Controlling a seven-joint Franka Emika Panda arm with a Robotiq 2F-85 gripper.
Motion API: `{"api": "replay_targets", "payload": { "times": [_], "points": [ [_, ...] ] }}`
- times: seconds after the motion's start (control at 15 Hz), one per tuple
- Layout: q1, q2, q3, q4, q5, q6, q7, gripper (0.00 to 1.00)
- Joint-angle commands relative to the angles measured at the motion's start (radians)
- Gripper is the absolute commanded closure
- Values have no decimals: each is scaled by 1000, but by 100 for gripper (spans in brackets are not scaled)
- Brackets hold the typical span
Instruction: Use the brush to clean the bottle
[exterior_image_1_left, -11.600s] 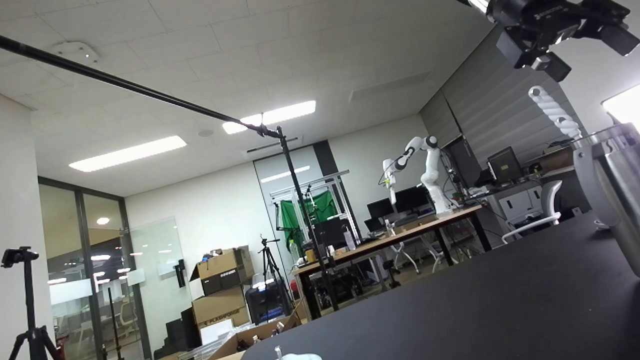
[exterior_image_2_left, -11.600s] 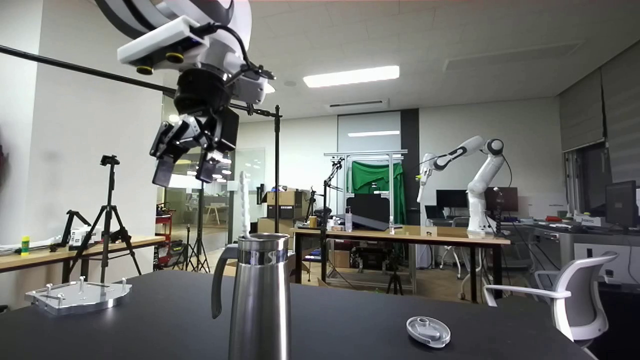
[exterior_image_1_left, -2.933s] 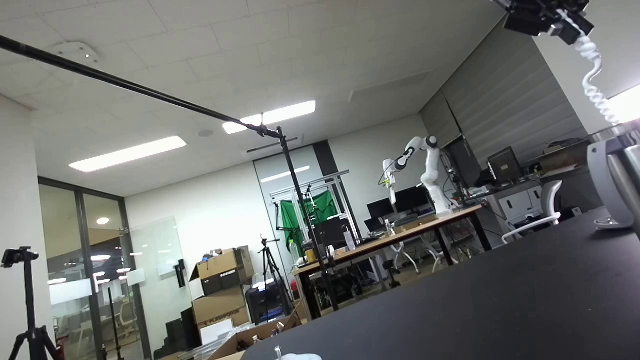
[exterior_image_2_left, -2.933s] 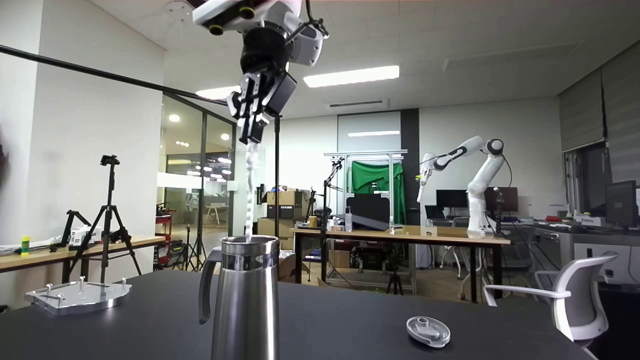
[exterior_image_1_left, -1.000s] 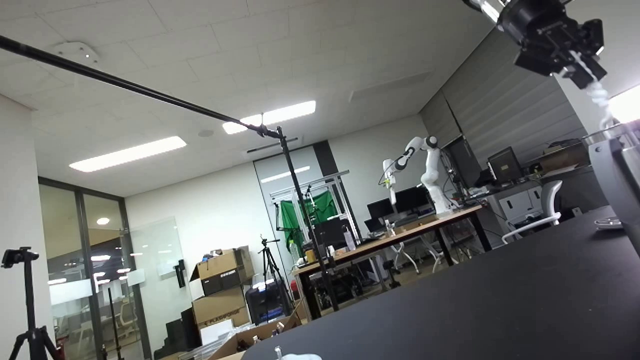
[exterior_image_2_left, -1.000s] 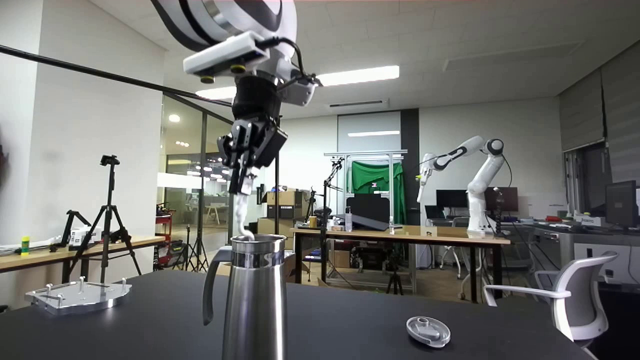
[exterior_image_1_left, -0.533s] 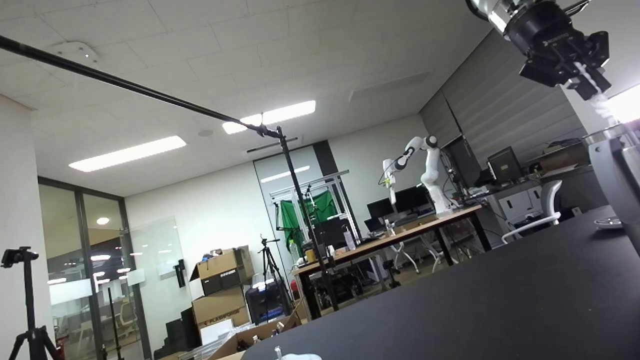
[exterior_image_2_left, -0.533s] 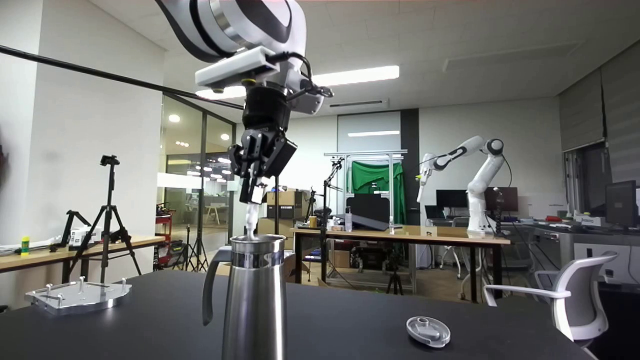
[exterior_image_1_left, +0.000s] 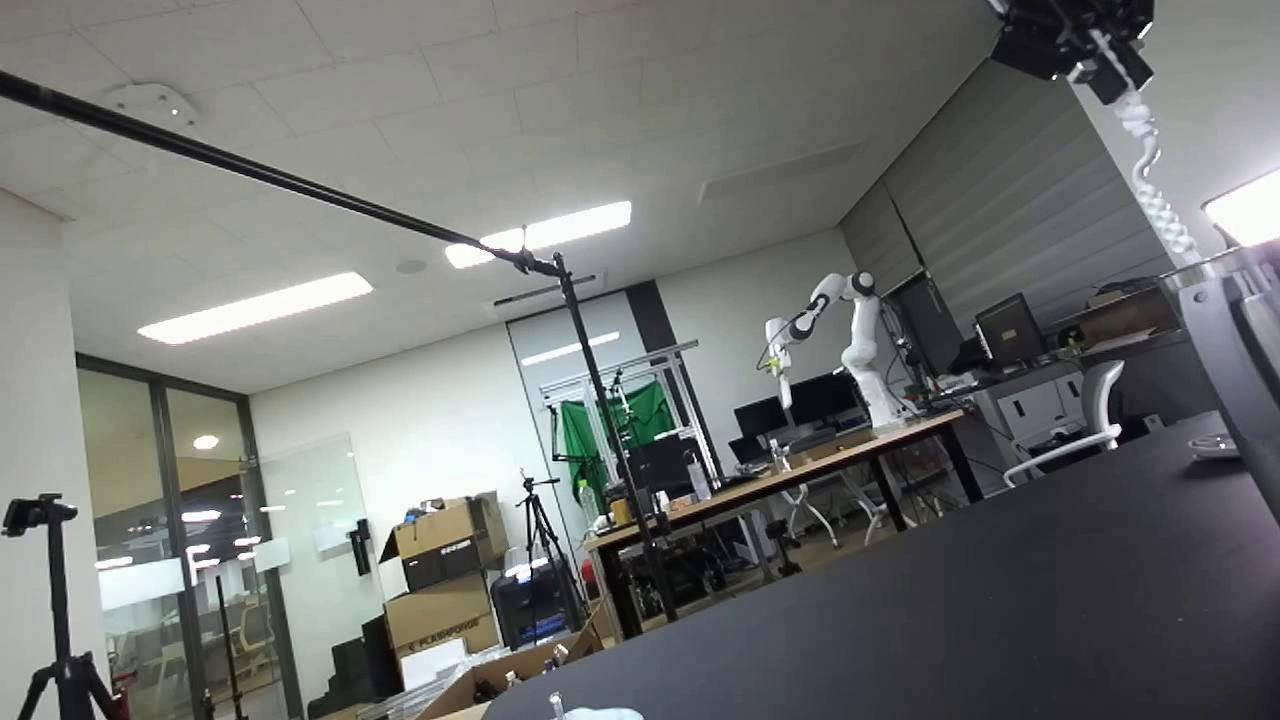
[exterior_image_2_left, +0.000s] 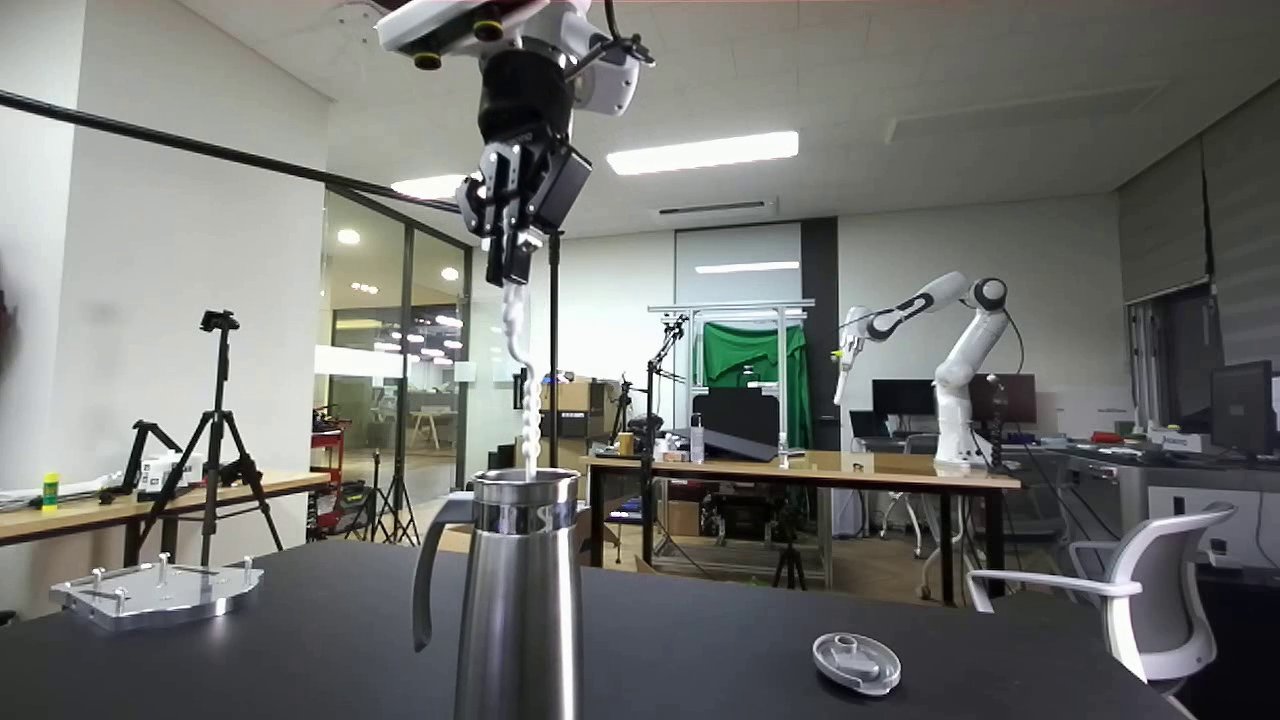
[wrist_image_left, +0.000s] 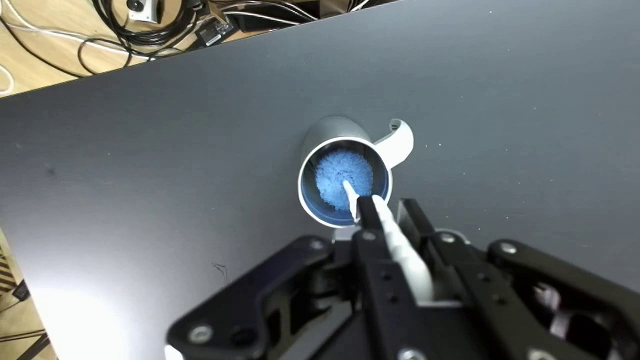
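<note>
The steel bottle (exterior_image_2_left: 520, 620) stands upright on the dark table, its grey handle on one side. From its mouth rises the brush's white twisted handle (exterior_image_2_left: 531, 410), which has a bend partway up; it also shows in an exterior view, the white handle (exterior_image_1_left: 1160, 205) leaning a little. My gripper (exterior_image_2_left: 510, 272) is well above the bottle, shut on the upper part of the brush. In the wrist view the handle runs up between the fingers (wrist_image_left: 369, 212), and the blue bristles (wrist_image_left: 335, 175) sit inside the bottle. How deep they reach is hard to tell.
A grey lid (exterior_image_2_left: 857, 663) lies on the table to the bottle's right. A clear plate with pegs (exterior_image_2_left: 160, 592) rests at the table's left end. Cables (wrist_image_left: 145, 35) lie beyond the table edge in the wrist view.
Within the last half second my gripper has risen, and more of the brush handle stands out of the bottle. The bottle has shifted slightly. Much earlier, the gripper was open, apart from the brush.
</note>
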Motion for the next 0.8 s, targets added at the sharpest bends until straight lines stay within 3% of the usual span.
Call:
{"api": "replay_targets", "payload": {
  "times": [0.0,0.07,0.13,0.53,0.6,0.73],
  "points": [
    [1,-9,13,37,-25,-42,24,96],
    [1,-10,15,39,-27,-49,26,70],
    [2,-9,16,42,-32,-58,22,59],
    [2,-11,16,55,-29,-126,21,18],
    [6,-12,11,26,-23,-74,2,37],
    [6,-12,11,29,-23,-95,2,22]
  ]
}}
